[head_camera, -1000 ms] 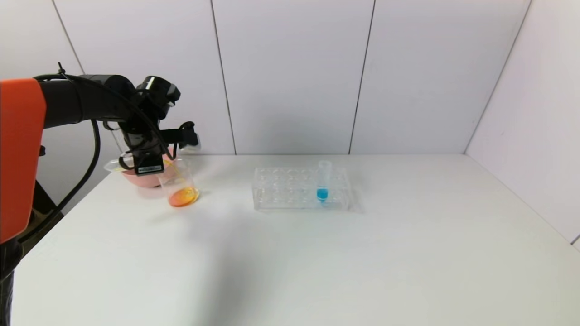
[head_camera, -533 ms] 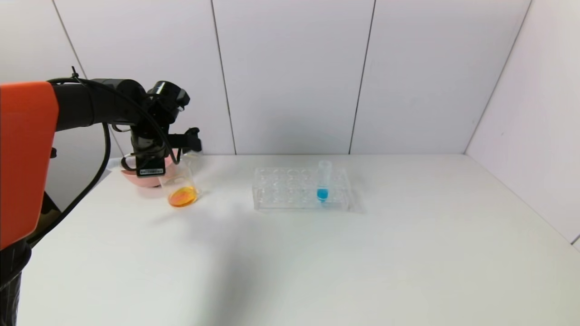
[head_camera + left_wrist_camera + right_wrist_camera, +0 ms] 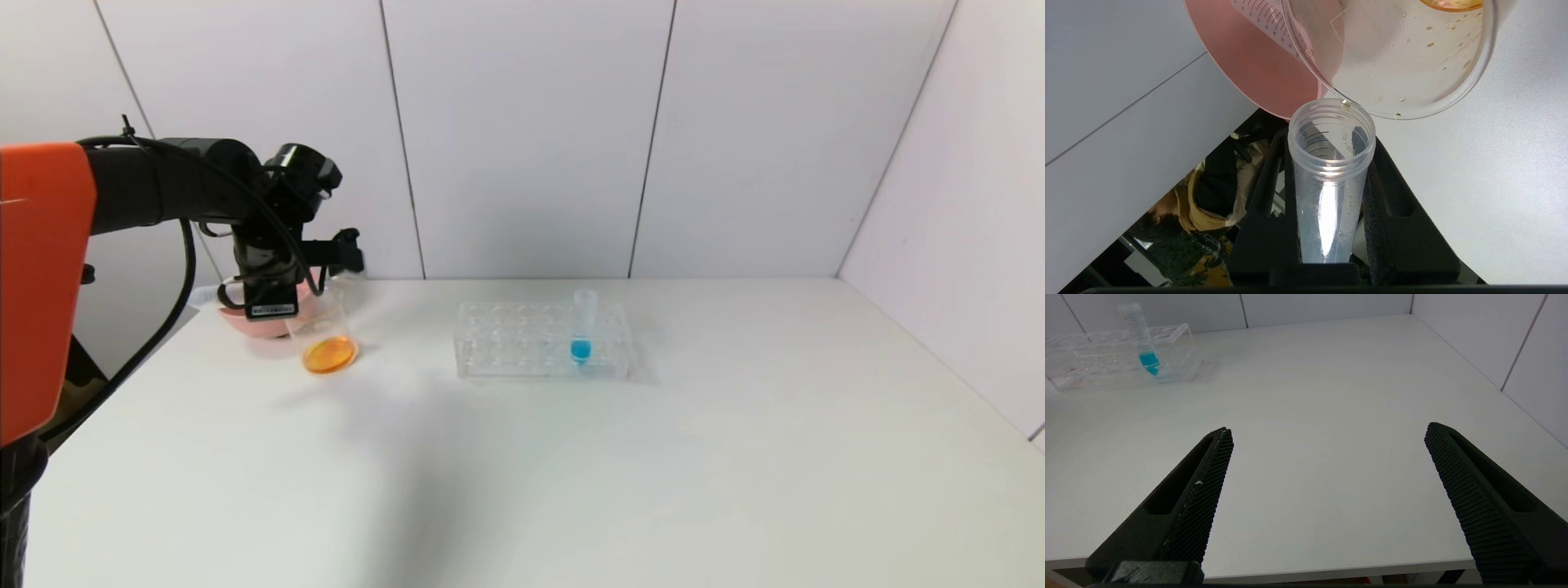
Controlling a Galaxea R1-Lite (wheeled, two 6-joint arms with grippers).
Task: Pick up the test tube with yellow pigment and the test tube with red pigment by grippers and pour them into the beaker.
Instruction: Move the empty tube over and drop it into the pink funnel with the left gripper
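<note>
The left claw [image 3: 1331, 228] is clamped on a drained test tube [image 3: 1331, 171] (which pigment it held I cannot tell), its mouth touching the rim of the beaker [image 3: 325, 331], which holds orange liquid. Risk — the tube nudging that rim could tip the beaker toward the pink bowl [image 3: 245, 320] just behind it. The right claw [image 3: 1327, 498] hangs wide open and empty, well apart from the beaker.

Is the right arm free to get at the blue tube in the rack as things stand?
Probably yes. The right gripper is open and empty above the bare table, and nothing stands between it and the blue tube upright in the rack. The left gripper is off at the beaker.
</note>
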